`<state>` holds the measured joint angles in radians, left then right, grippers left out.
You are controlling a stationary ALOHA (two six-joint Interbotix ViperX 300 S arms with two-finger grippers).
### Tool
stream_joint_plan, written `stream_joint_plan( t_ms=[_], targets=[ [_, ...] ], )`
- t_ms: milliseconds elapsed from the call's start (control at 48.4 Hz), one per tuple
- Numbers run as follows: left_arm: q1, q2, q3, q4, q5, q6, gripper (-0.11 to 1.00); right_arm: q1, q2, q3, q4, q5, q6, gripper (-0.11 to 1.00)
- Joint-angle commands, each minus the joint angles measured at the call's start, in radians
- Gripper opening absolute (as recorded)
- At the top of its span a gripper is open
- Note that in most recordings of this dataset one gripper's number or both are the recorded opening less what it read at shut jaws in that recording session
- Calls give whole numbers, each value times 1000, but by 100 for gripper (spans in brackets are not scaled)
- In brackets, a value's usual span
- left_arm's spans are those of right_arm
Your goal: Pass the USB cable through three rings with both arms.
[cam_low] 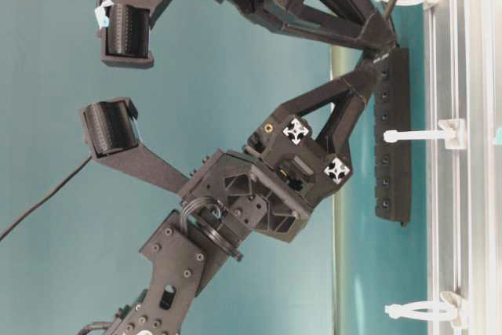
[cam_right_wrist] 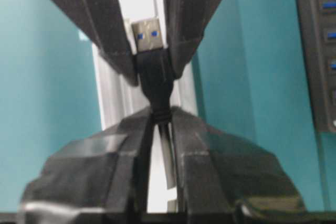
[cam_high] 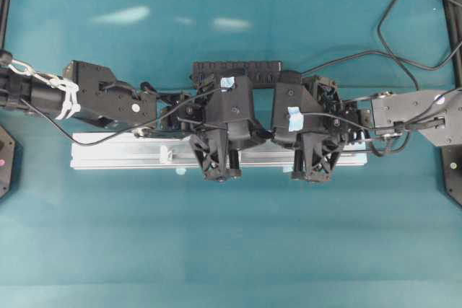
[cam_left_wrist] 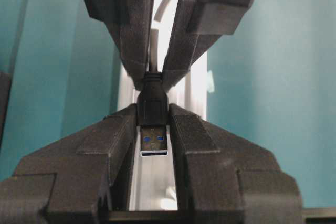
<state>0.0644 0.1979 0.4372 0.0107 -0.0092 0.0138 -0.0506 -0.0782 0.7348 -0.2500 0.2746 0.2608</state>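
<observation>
Left tool (cam_left_wrist: 152, 116): pinching the black USB cable's plug (cam_left_wrist: 153, 109).
Right tool (cam_right_wrist: 157, 114): clamped on the same plug's cord end.
Silver aluminium rail (cam_high: 115, 155): right beneath.

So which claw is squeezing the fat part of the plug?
The left gripper: it clamps the USB cable's thick plug body, metal tip showing. The right gripper only pinches the thin neck behind.

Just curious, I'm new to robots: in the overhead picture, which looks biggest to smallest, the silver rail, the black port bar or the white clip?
1. silver rail
2. black port bar, partly hidden by the arms
3. white clip
</observation>
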Motion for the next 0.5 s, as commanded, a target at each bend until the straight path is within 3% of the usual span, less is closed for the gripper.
stream_joint_plan(
  t_ms=[0,476],
  targets=[
    [-3,-20,-6,2,-2,-2,22,3,-5,-23,-3,-12,2,-8],
    [-2,-20,-11,2,-17,-6,22,8,-2,-26,-3,-6,3,-8]
  ],
)
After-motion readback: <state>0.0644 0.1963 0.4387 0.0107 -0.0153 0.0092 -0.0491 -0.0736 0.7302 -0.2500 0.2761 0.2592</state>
